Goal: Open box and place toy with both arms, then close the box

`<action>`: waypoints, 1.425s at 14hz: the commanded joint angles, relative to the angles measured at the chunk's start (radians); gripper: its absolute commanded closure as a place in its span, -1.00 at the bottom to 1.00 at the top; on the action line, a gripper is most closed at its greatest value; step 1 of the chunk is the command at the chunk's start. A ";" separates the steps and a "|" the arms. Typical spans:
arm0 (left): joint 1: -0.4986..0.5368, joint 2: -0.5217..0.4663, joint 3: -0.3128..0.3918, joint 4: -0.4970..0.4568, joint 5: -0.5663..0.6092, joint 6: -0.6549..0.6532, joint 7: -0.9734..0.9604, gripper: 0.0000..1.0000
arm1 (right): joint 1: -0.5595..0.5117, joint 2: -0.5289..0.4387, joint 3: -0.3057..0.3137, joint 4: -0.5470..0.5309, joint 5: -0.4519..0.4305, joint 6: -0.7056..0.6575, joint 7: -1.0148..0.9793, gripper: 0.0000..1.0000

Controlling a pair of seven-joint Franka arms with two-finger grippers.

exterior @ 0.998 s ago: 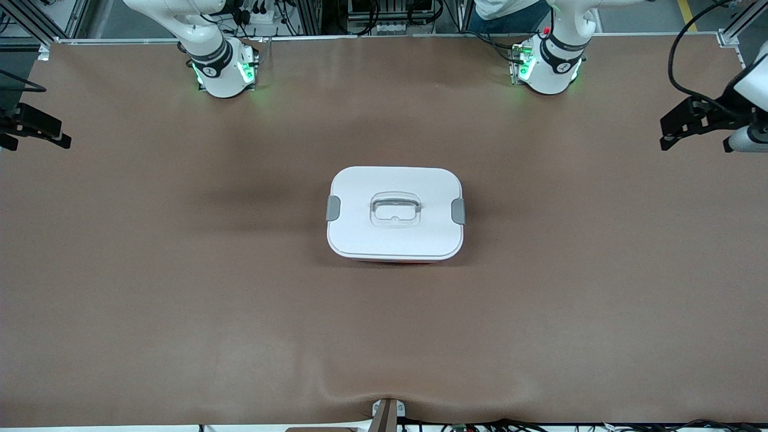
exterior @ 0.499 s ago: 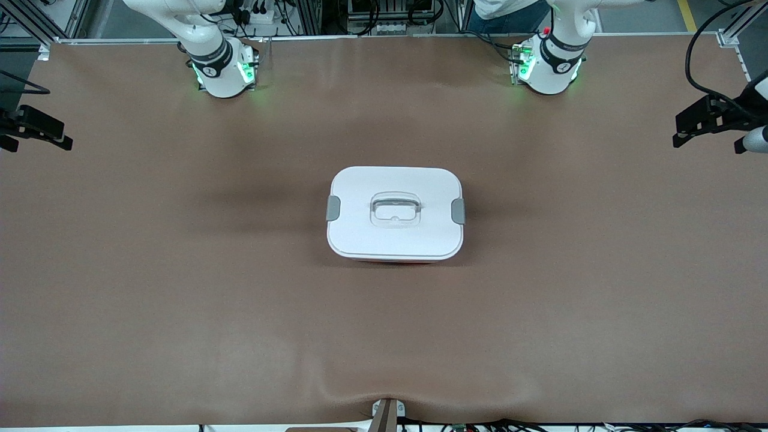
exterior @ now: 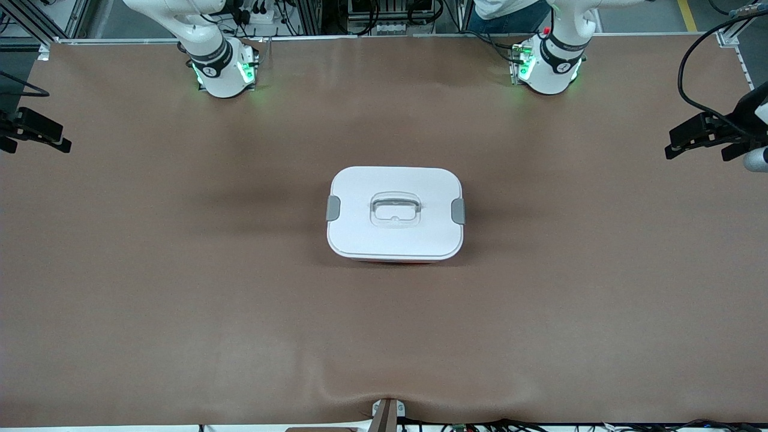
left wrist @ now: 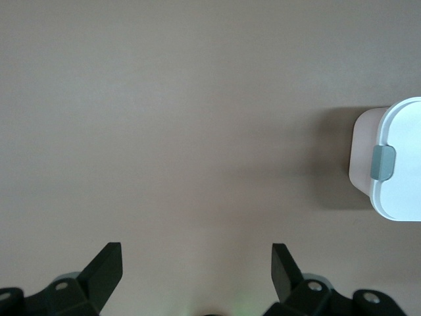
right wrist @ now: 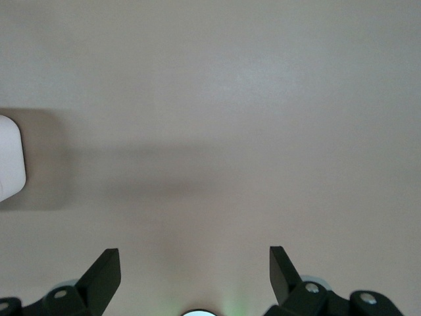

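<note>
Since the earlier front frames we log motion in the left gripper (exterior: pixel 699 139) alone: it swings out toward the table edge at its own end, then comes part of the way back, while the right gripper (exterior: pixel 37 133) barely shifts at the edge of its own end. Box, lid and latches do not move.

Both grippers hang over bare tabletop (exterior: pixel 180 300), each well apart from the box (exterior: pixel 395 213), which sits between them at mid-table. We read the fingers (left wrist: pixel 105 266) in the left wrist view as spread wide with nothing between them; the right wrist view shows the same wide gap between its fingers (right wrist: pixel 105 270). From the left gripper, the box shows off to one side with one grey latch (left wrist: pixel 383 162) facing it; from the right gripper, only a white corner of the box (right wrist: pixel 10 158) is in view.

State of the task's things: the white lid (exterior: pixel 360 234) lies flat on the box, its handle (exterior: pixel 395 204) folded down, and the grey latches (exterior: pixel 333 208) at both ends look pressed against the sides. We see no toy anywhere on the table.

Judgement: a shut box with no toy outside fits either a toy already packed and the lid closed again, or a toy not in the workspace. We cannot see inside, so we cannot tell which.
</note>
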 commanded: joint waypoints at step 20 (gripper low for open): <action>-0.008 0.000 0.003 0.002 0.043 0.000 -0.054 -1.00 | -0.001 -0.002 0.002 0.006 -0.009 -0.001 0.017 -1.00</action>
